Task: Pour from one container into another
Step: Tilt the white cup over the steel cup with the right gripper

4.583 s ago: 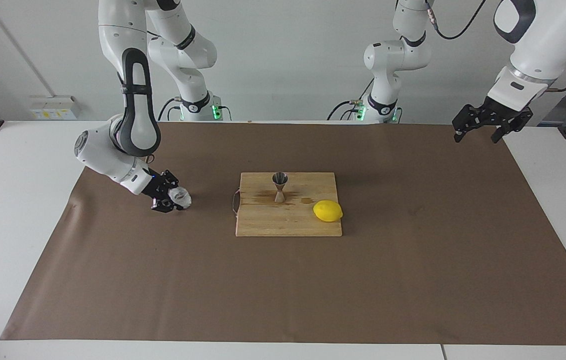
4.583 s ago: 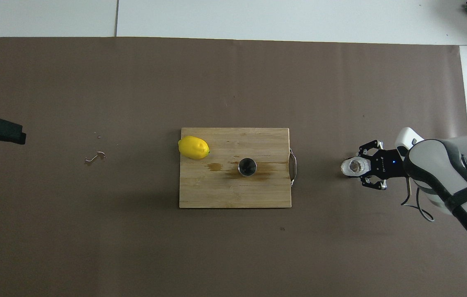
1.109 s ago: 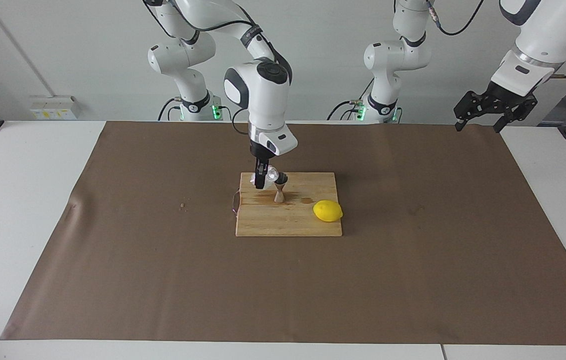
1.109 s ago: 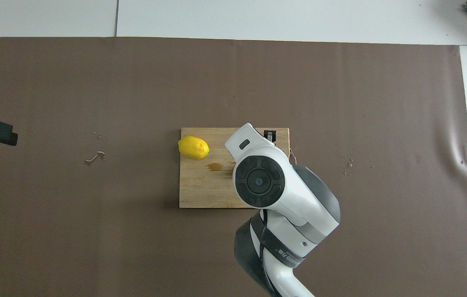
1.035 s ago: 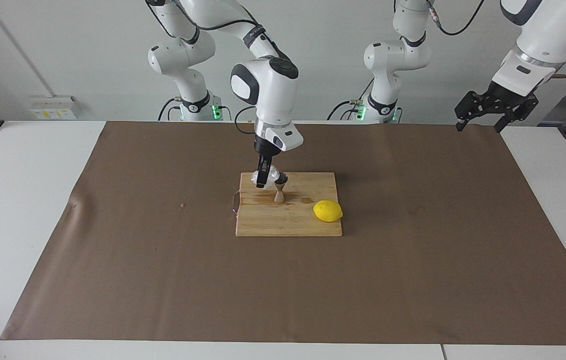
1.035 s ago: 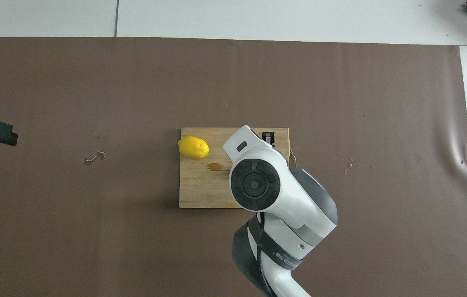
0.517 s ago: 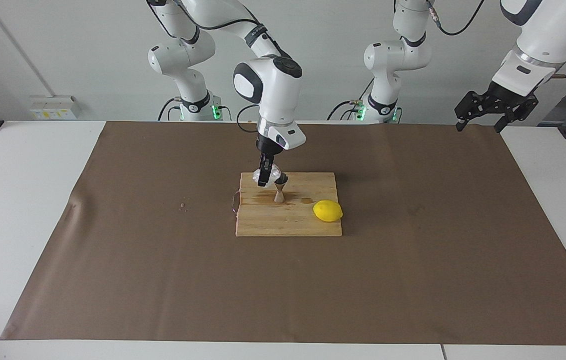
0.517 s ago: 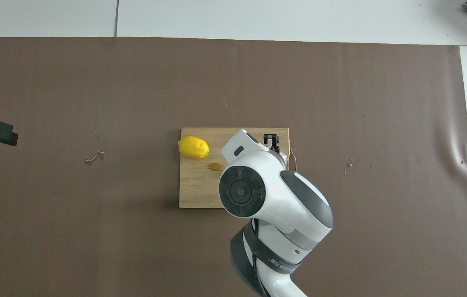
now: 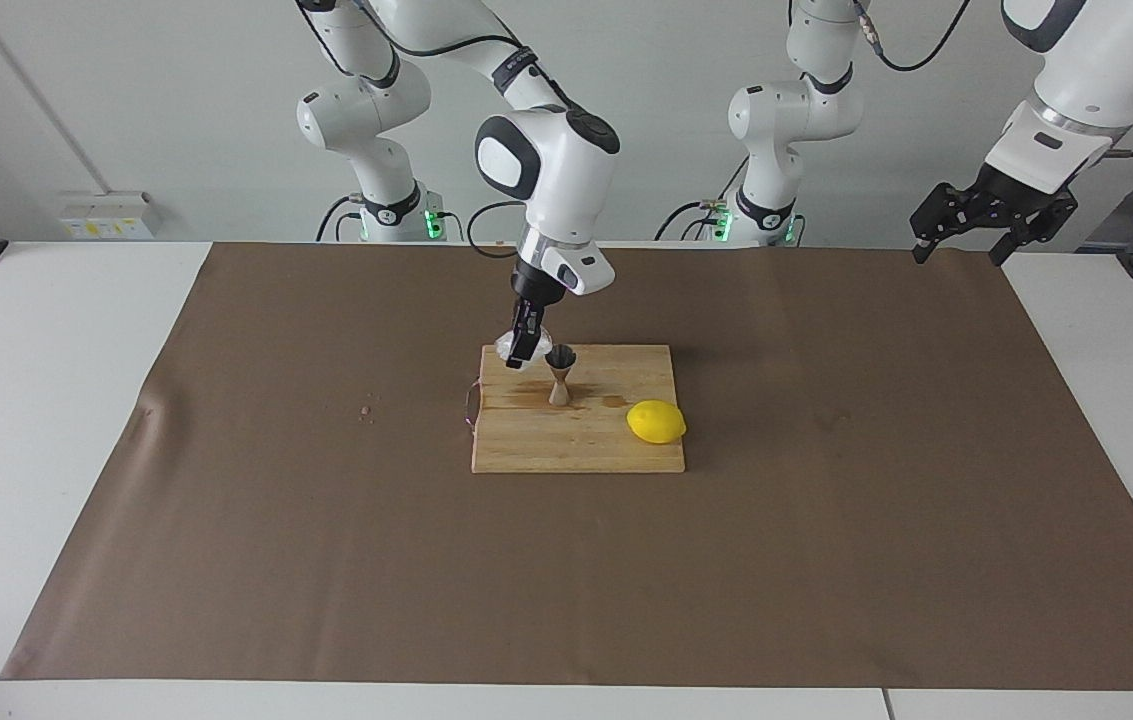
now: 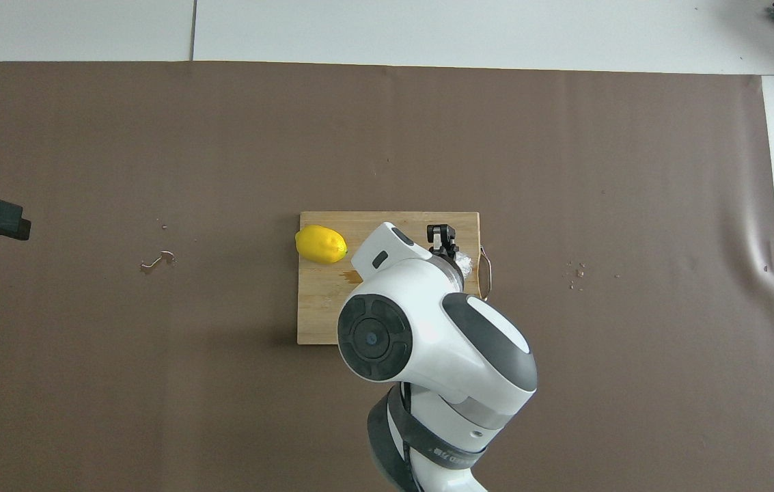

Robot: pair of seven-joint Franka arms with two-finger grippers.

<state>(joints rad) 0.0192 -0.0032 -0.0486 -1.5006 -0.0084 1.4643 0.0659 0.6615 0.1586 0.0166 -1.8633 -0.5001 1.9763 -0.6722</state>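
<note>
gripping glass cup [image 9: 510, 349] (beside jigger [image 9: 559, 374])

jigger [image 9: 560, 374] on board [image 9: 576, 445] | lemon [image 9: 656, 421] beside it, toward left arm's end

A long white table [image 9: 46, 420] fills most of the room in front of me, and a large sheet of brown paper [image 9: 326, 560] is spread over nearly all of its top, leaving bare white strips at both ends and along the edges. The paper is slightly rumpled near one end. The wall [image 9: 126, 110] at the end of the table is plain, pale grey-white and evenly lit, with no hard shadows. Low on it, just above the table's edge, sits a small white box with yellow labels [image 9: 106, 214]. Black cables [image 9: 926, 50] hang against the wall.
</note>
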